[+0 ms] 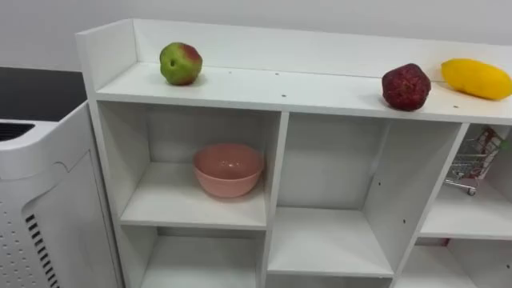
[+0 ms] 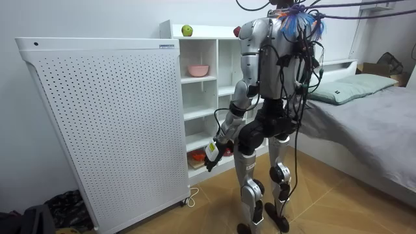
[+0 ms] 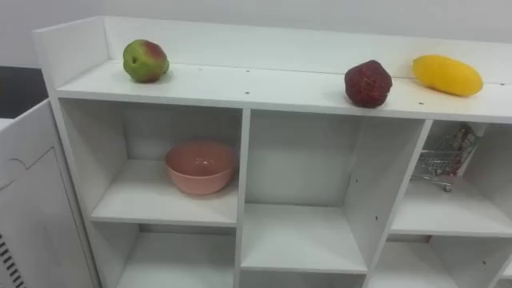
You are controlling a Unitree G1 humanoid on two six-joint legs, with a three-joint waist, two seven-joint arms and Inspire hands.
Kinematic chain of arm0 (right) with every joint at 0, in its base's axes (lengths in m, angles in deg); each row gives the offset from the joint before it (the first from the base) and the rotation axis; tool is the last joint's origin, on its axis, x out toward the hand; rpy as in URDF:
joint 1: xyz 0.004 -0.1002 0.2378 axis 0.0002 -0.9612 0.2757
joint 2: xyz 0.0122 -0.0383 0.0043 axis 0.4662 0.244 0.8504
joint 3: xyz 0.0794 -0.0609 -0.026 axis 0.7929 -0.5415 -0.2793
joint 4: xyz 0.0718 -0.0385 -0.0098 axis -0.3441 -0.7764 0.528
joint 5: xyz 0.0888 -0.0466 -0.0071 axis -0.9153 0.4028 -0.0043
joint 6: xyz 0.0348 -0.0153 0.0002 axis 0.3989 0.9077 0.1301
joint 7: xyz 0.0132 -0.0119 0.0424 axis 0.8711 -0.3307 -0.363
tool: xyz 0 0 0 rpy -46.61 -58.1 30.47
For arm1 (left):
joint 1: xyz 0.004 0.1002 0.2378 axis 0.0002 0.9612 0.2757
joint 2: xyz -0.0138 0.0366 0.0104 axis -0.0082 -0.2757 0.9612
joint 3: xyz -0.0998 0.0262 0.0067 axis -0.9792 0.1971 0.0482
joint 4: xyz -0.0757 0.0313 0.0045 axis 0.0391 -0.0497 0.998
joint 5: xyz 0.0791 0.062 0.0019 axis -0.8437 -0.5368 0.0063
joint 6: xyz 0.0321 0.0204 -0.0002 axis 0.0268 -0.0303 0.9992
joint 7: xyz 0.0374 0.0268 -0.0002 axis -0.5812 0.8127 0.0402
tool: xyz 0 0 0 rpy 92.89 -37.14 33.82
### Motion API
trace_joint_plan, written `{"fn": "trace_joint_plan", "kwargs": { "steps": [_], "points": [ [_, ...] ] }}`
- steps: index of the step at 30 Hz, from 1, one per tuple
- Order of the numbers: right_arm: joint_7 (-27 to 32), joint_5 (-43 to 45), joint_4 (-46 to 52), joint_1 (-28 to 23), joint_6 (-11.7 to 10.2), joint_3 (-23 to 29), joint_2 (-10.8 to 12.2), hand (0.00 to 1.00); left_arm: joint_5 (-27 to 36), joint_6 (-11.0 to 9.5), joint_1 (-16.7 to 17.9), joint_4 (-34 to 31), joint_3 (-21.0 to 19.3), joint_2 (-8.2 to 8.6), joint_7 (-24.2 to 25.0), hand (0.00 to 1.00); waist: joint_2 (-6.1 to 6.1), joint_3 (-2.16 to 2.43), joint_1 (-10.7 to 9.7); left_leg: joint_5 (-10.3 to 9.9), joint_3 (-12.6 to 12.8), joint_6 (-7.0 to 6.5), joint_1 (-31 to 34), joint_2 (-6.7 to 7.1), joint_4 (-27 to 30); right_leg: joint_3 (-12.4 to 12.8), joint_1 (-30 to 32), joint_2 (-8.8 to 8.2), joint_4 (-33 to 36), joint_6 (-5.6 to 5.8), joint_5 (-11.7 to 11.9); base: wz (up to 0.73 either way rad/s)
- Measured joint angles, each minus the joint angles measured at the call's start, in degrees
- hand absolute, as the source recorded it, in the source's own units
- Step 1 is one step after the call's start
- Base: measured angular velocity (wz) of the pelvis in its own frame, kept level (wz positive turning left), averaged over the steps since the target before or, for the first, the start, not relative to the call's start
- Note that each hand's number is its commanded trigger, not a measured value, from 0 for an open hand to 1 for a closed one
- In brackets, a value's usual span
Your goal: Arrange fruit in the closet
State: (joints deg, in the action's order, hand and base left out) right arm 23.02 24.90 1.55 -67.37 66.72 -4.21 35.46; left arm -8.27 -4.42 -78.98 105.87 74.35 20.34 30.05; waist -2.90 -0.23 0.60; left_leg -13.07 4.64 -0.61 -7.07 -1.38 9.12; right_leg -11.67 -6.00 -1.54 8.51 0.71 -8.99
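Observation:
Three fruits lie on top of the white closet [image 1: 304,86]: a green-red apple [image 1: 181,63] at the left, a dark red bumpy fruit [image 1: 406,86] toward the right, and a yellow mango [image 1: 476,78] at the far right. The compartments below are open-fronted, and the middle one is bare. In the room view I stand facing the closet, close to it. My left hand [image 2: 213,153] hangs low beside my thigh, level with the bottom shelf.
A pink bowl [image 1: 228,170] sits in the upper left compartment, and a small wire shopping cart [image 1: 474,164] in the right one. A white perforated panel [image 2: 104,123] stands against the closet's left side. A bed [image 2: 364,110] lies to my right at the room view's right.

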Motion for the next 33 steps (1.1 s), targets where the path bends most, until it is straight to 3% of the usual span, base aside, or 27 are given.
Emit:
{"fn": "trace_joint_plan", "kwargs": {
  "steps": [9,13,16,19,21,24,27,29,33],
  "points": [
    [2.2,-1.1,-0.1,-0.8,-0.1,2.3,0.0,0.00,-1.6,0.0,1.5,-0.1,-1.2,0.06,-2.3,0.00,0.39,0.16,0.0,0.0,0.2,0.01,-0.5,-0.03,-0.3,0.5,-0.5,0.06,0.0,0.00,0.0,0.00],
    [5.4,-2.3,-0.2,-1.1,-0.1,2.5,0.0,0.00,-1.4,0.1,2.4,0.0,-1.1,0.55,-3.8,0.00,1.14,0.23,0.0,0.0,0.2,0.00,-1.2,-0.02,-0.4,0.7,-1.0,0.06,0.0,0.00,0.0,0.00],
    [7.6,-2.1,0.3,-1.0,-0.1,5.0,-0.1,0.00,-1.5,-0.1,2.5,0.1,-1.1,0.87,-3.9,0.00,1.82,0.21,-0.3,0.0,0.1,-0.02,-1.5,0.00,-0.5,0.9,-1.5,0.01,0.1,0.00,0.0,0.00],
    [10.5,-2.2,1.9,-0.5,0.0,8.2,-0.5,0.00,-1.6,-0.2,2.8,0.1,-1.3,0.81,-4.4,0.00,1.77,0.12,-0.2,0.0,0.0,-0.02,-1.6,0.01,-0.4,0.9,-1.5,0.07,0.1,0.01,0.0,-0.05],
    [13.1,-2.0,6.7,-0.5,0.3,11.2,-0.6,0.00,-1.6,-0.4,3.2,0.1,-2.2,0.88,-4.9,0.00,1.62,0.16,-0.3,0.0,0.0,-0.02,-1.7,0.03,-0.4,1.5,-1.3,0.20,0.1,0.00,0.0,-0.14],
    [17.8,-0.8,17.4,-0.4,-0.4,14.4,-0.7,0.00,-1.8,-0.5,3.3,0.1,-2.2,0.34,-5.8,0.00,1.08,-0.36,-0.4,0.0,0.0,-0.03,-2.0,0.06,-0.4,2.2,-1.3,0.35,0.1,-0.01,0.0,-0.10],
    [22.0,0.0,32.9,-0.5,-0.5,16.2,-0.7,0.00,-2.3,-1.0,3.8,0.0,-2.2,-0.39,-6.0,0.00,0.94,-0.51,-0.6,0.0,0.1,-0.02,-1.8,0.05,-0.5,2.3,-1.1,0.39,0.0,-0.03,0.0,-0.04],
    [25.9,1.2,44.6,-0.5,-2.2,16.4,-1.1,0.00,-4.0,-1.1,4.3,-0.5,-2.2,-1.06,-6.1,0.00,0.75,-0.40,-0.7,0.0,0.3,-0.01,-1.7,0.04,-0.3,2.2,-1.0,0.45,-0.1,-0.02,0.0,0.00],
    [29.8,3.6,55.2,-0.3,-4.7,16.2,-2.0,0.00,-7.1,-1.1,5.0,-0.2,-2.1,-1.20,-7.2,0.00,0.08,-0.08,0.0,0.0,0.1,0.00,-1.7,0.01,-0.4,2.9,-1.1,0.56,-0.4,-0.02,0.0,0.05]
  ]
}}
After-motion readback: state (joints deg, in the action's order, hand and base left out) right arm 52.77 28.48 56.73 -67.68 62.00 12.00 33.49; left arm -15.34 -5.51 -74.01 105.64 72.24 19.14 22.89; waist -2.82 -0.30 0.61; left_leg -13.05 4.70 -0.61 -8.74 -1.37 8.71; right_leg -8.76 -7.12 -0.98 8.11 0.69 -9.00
